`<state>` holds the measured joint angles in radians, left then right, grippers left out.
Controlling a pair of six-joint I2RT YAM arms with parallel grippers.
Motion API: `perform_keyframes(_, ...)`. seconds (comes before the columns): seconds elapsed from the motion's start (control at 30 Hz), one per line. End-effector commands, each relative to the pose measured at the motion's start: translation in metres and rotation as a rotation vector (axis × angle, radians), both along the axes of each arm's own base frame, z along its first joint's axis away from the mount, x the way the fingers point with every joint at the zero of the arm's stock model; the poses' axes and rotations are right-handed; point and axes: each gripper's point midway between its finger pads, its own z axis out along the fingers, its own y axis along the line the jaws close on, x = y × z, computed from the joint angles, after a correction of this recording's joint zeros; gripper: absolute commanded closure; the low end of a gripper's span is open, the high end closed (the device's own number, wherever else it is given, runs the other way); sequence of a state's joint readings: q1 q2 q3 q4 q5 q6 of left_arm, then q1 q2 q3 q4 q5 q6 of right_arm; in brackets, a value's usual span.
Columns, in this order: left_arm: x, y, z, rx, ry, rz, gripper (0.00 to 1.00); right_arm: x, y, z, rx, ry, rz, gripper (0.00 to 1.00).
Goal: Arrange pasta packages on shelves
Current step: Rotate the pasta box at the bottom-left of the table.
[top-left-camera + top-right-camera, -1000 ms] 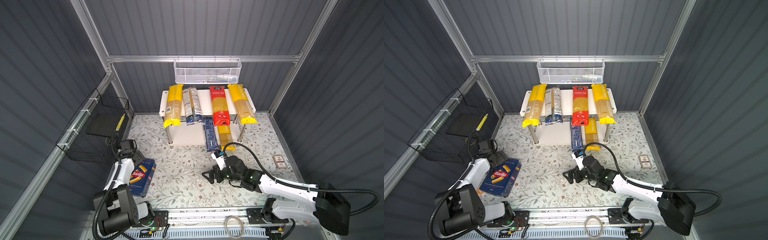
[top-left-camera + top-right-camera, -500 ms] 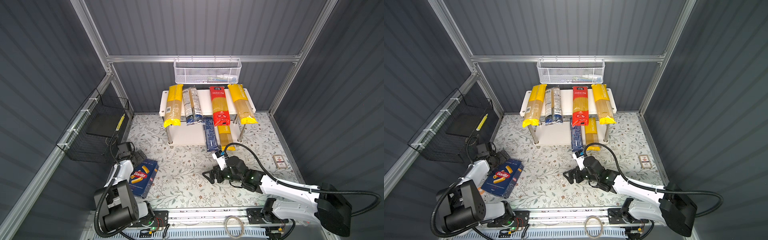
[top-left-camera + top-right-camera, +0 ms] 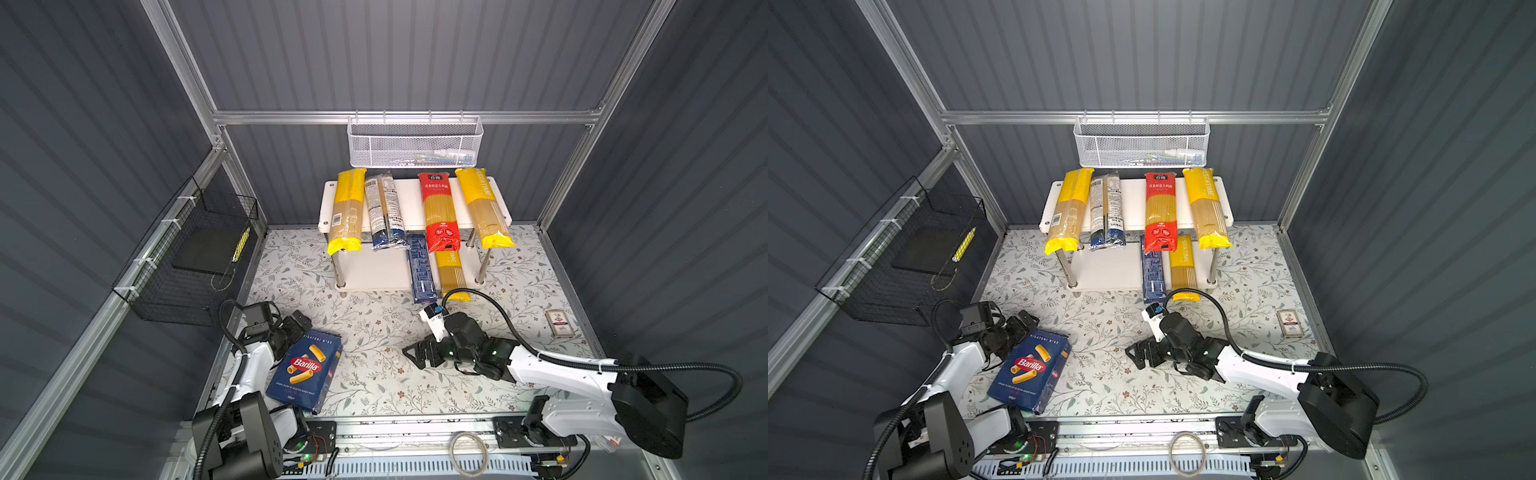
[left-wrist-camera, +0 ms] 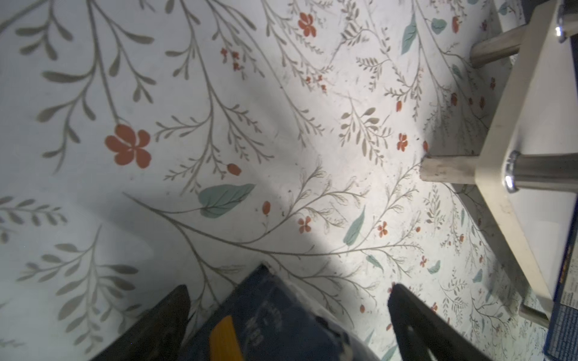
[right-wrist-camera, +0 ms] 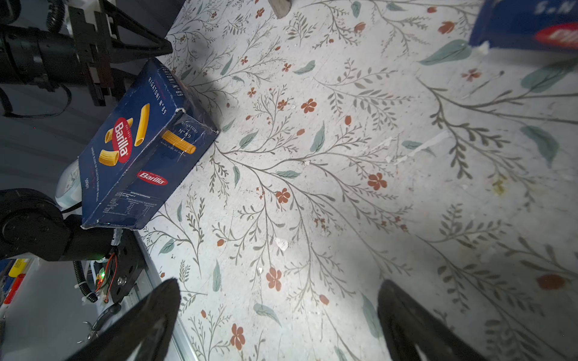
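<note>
So the left gripper (image 4: 289, 287) has dropped from beyond the Barilla box (image 3: 305, 370) right onto its far corner, and the box looks like it's slid a bit toward the front rail; it's lying flat on the mat (image 3: 374, 332), well away from the shelves (image 3: 411, 195). The other big packs are already racked, so my guess is this is the last pickup, just about to start; no grip yet though. In the left wrist view the jaws are spread wide with the box corner poking up between them; I can't tell if a finger touches it. The right gripper (image 3: 415, 356) has barely budged; fully spread, empty, low over bare mat mid-table.
</note>
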<state>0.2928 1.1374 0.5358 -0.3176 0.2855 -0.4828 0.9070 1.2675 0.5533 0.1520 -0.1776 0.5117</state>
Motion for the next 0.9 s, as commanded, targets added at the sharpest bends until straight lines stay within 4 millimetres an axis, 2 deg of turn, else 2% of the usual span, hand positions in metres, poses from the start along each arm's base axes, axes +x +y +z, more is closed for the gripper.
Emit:
perform_keyframes(0.0,0.007,-0.004,0.013,-0.028,-0.009,-0.021,0.00,0.000,0.013,0.016,0.034,-0.013,0.039,0.01)
perform_keyframes(0.07,0.002,-0.006,0.008,-0.036,0.016,-0.024,0.00,-0.006,0.024,0.018,0.054,0.018,0.087,0.01)
perform_keyframes(0.13,-0.003,-0.008,0.004,-0.037,0.031,-0.029,0.00,-0.017,0.044,0.020,0.088,0.042,0.159,0.01)
perform_keyframes(0.2,-0.009,-0.006,0.002,-0.017,0.052,-0.031,0.00,-0.033,0.069,0.021,0.104,0.079,0.242,0.01)
perform_keyframes(0.3,-0.013,-0.004,-0.002,-0.006,0.077,-0.025,0.00,-0.047,0.106,0.018,0.095,0.123,0.311,0.01)
perform_keyframes(0.5,-0.007,-0.022,0.001,-0.098,0.018,-0.053,0.00,-0.045,0.163,0.009,0.142,0.280,0.290,0.01)
perform_keyframes(0.57,-0.003,-0.030,0.007,-0.112,-0.008,-0.084,0.00,-0.043,0.176,0.006,0.176,0.319,0.289,0.01)
perform_keyframes(0.7,0.007,-0.066,0.017,-0.149,-0.071,-0.189,0.00,-0.039,0.193,0.000,0.187,0.348,0.296,0.01)
perform_keyframes(0.8,0.013,-0.082,0.026,-0.215,-0.119,-0.226,0.00,-0.034,0.194,-0.001,0.171,0.343,0.277,0.01)
perform_keyframes(0.87,0.017,-0.090,0.032,-0.235,-0.153,-0.244,0.00,-0.028,0.188,-0.002,0.163,0.330,0.245,0.01)
